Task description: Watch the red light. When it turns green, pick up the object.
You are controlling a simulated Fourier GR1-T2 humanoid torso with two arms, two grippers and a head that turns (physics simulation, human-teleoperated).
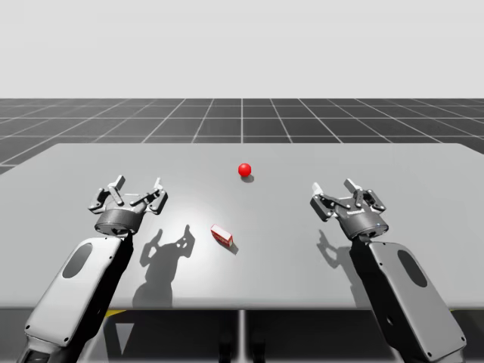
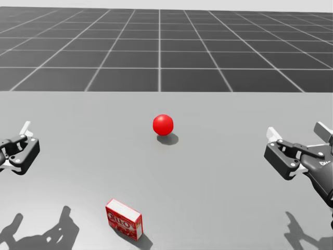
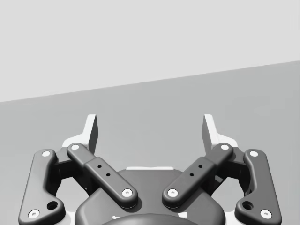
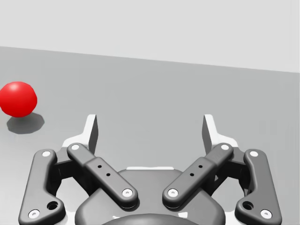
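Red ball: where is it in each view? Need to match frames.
High view: red ball at the middle of the table, beyond the red box, between my arms.
Head view: red ball at centre, beyond the red box.
Right wrist view: red ball ahead of my right gripper, off toward my left arm's side.
Left wrist view: grey table ahead of my left gripper.
Shared landmark: the table's far edge.

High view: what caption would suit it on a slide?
Left tool and right tool hang open over the table, red box between them, light red.
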